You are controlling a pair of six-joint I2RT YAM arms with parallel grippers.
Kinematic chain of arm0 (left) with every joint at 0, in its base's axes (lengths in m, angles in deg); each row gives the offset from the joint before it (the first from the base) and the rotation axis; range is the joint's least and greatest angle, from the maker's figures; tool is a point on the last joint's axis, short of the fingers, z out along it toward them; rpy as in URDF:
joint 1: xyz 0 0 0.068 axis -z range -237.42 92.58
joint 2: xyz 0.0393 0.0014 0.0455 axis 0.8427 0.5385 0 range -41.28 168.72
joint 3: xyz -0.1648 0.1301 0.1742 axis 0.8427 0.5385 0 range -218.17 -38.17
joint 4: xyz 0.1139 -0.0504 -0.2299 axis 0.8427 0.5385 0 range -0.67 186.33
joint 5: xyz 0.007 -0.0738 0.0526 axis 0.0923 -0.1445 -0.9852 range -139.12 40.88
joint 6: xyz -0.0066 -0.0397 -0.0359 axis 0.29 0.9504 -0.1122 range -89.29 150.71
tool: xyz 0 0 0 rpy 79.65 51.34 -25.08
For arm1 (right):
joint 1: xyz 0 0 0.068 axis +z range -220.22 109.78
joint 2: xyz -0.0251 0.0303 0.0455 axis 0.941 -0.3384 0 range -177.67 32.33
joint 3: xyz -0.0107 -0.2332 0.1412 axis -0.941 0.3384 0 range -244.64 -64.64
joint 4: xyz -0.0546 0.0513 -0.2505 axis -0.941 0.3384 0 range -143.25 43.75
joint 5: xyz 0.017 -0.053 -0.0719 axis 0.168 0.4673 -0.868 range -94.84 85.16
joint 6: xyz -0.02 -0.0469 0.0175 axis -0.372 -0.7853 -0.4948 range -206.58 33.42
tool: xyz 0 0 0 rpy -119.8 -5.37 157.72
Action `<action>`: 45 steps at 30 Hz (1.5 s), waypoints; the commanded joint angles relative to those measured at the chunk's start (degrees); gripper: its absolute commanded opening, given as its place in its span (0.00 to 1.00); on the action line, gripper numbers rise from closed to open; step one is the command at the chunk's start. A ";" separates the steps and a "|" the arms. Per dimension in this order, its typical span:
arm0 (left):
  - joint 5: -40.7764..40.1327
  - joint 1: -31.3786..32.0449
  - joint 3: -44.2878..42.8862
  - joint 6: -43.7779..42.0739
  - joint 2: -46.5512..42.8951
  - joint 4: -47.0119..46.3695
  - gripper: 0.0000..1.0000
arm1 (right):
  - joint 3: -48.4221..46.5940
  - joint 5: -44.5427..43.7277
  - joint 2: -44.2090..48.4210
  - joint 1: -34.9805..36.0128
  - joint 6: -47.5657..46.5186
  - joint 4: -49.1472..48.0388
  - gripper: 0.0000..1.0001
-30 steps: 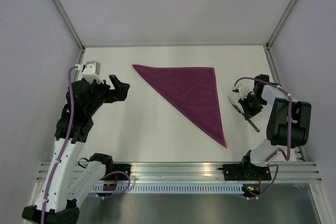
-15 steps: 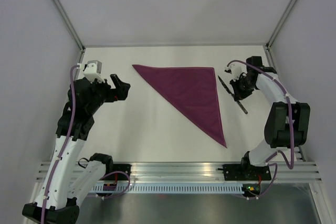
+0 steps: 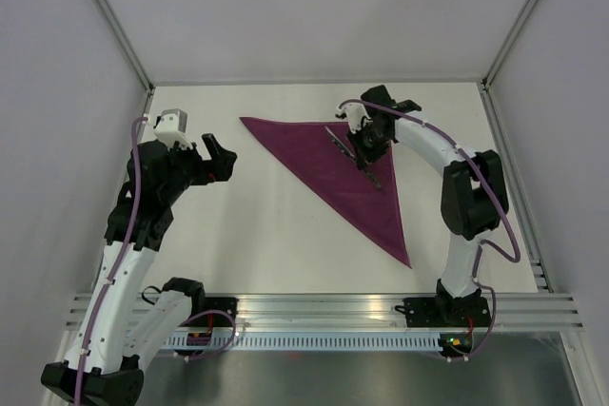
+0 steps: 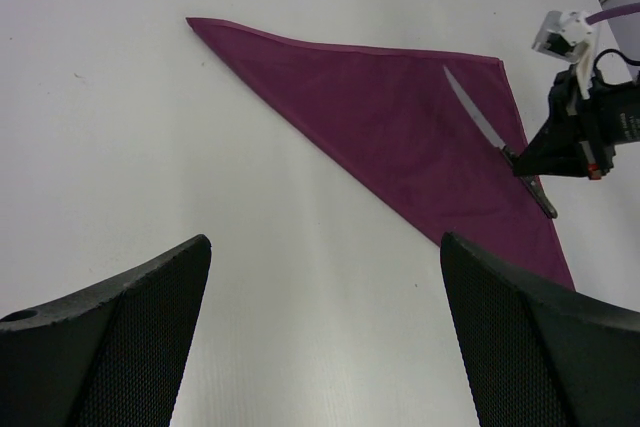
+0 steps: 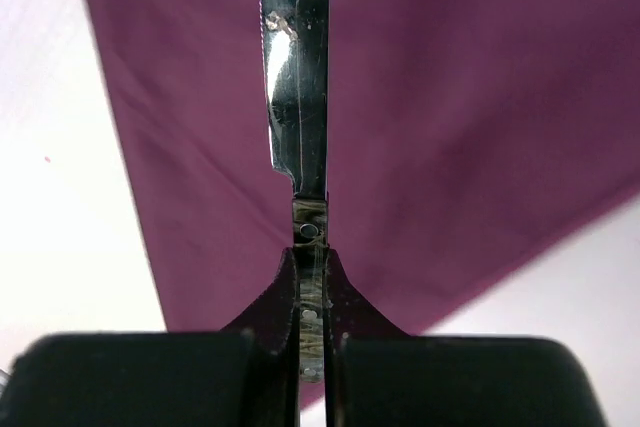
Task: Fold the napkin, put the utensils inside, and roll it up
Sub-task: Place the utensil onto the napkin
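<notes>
The purple napkin point(image 3: 328, 164) lies flat on the white table, folded into a triangle with its long edge running from far left to near right. My right gripper point(image 3: 365, 146) hovers over the napkin's right part, shut on the dark handle of the knife point(image 3: 348, 145). In the right wrist view the silver blade point(image 5: 296, 97) sticks out ahead of the gripper point(image 5: 311, 257) above the cloth point(image 5: 480, 97). My left gripper point(image 3: 215, 160) stands open left of the napkin, holding nothing. Its wrist view shows the napkin point(image 4: 390, 127), the knife point(image 4: 478, 117) and the right gripper point(image 4: 572, 142) beyond its open gripper point(image 4: 325, 239).
Grey enclosure walls with metal posts point(image 3: 114, 21) bound the table on three sides. An aluminium rail point(image 3: 324, 306) with the arm bases runs along the near edge. Bare white tabletop point(image 3: 257, 235) lies between the left gripper and the napkin.
My right arm has swung left from the table's right side, carrying the knife over the napkin. The left arm has hardly moved and stays open.
</notes>
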 commanded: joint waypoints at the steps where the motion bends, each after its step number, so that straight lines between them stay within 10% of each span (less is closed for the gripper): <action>1: -1.60 0.00 0.29 -1.79 0.09 -0.93 1.00 | -6.33 -3.93 -4.26 5.77 6.14 0.72 0.00; 45: -1.61 0.00 0.38 -2.14 0.36 -0.93 1.00 | -16.28 -0.86 -20.36 14.66 13.00 4.94 0.00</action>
